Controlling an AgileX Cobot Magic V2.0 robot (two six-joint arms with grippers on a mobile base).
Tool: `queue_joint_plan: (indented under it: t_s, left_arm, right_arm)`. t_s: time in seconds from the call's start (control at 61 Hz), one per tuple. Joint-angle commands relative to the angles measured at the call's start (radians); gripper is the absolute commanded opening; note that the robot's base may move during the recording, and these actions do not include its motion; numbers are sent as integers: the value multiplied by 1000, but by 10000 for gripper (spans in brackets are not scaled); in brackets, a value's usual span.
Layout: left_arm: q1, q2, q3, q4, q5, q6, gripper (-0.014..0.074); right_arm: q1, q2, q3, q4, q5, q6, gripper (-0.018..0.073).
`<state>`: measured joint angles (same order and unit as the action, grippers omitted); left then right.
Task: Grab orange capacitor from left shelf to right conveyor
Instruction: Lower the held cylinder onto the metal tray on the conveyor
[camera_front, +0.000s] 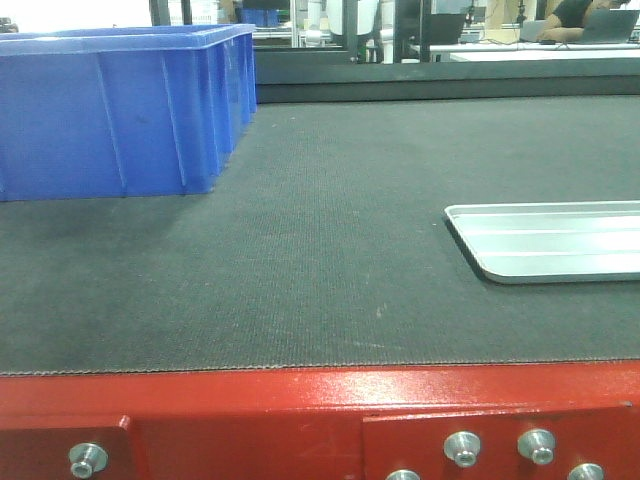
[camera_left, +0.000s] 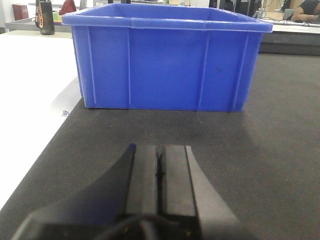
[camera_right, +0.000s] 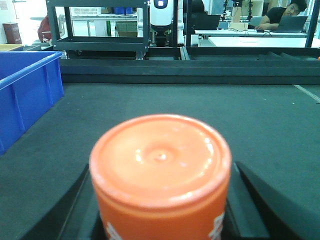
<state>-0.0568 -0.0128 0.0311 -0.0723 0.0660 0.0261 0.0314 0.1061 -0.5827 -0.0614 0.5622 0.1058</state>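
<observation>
A: Where is the orange capacitor (camera_right: 160, 170)?

B: The right gripper (camera_right: 162, 200) has it. Its black fingers (camera_right: 270, 210) squeeze it from the left and the right, so it cannot drop.

A: Why is it held there?

B: The dark belt all around it is the right conveyor (camera_front: 300, 250). That is where it must go. The blue bin (camera_front: 120, 110) stands off to the left. The silver tray (camera_front: 550, 240) lies at the right edge of the belt. The belt in front of the capacitor is bare, so the spot looks good.

A: Does it touch the belt?

B: Its bottom is hidden, so nobody can tell. Only its round top and a bit of its side show.

A: And the left gripper (camera_left: 160, 155)?

B: Its fingers are pressed together with nothing between them. It sits low over the belt, facing the blue bin. That is likely just to keep it out of the way.

A: What is left to do?

B: Probably only to set the capacitor down and let go. The left shelf shows in none of the views.
</observation>
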Motion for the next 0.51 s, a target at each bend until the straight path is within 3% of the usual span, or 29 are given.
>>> queue_joint_plan:
  t_s: [0.0, 0.491]
  left_arm:
    - [-6, -11, -3, -2, -90, -2, -127]
    - [-6, -11, -3, -2, -90, -2, -127]
  right_arm:
    - [-7, 17, -28, -14, -90, -2, 67]
    - [-7, 20, -28, 8, -125, -2, 67]
